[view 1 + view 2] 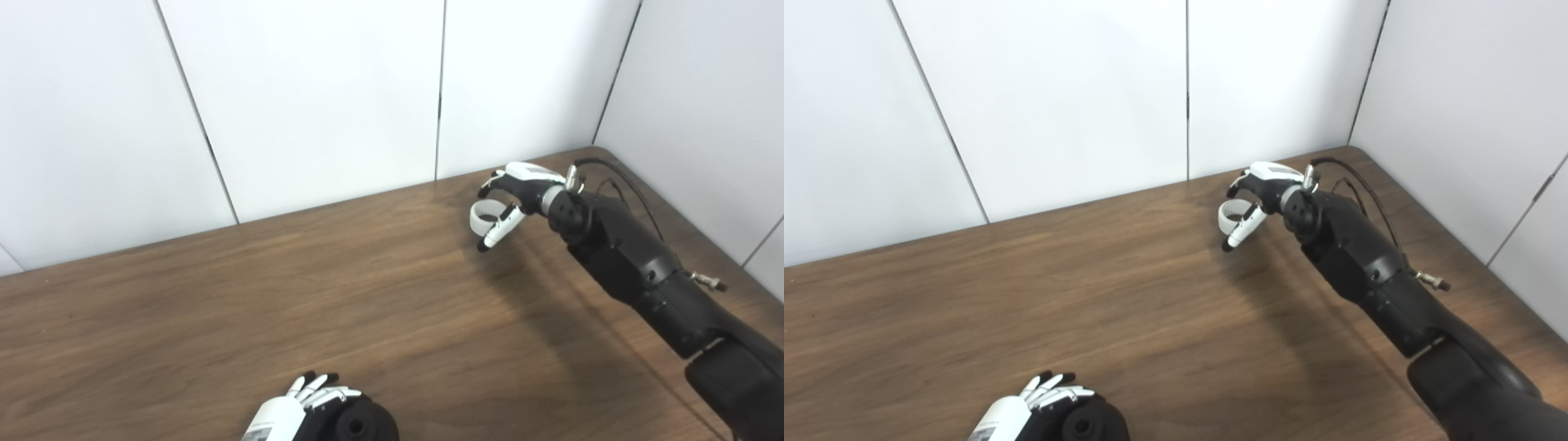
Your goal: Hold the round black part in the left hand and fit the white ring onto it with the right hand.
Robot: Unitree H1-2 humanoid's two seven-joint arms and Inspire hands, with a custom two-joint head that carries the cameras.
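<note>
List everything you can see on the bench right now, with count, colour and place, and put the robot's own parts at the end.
white ring: one, white, far right part of the table, at the right hand's fingers; lifted or resting cannot be told.
round black part: one, black with a centre hole, near edge of the table, cut off by the picture's bottom.
table: one, brown wood grain, filling the lower picture.
wall panels: white, behind and to the right of the table.
left hand: one, white and black, bottom centre, on the round black part.
right hand: one, white and black, far right, fingers around the white ring.

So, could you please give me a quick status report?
Left robot hand on black part. Right robot hand around white ring, far side. Nothing between.
</note>
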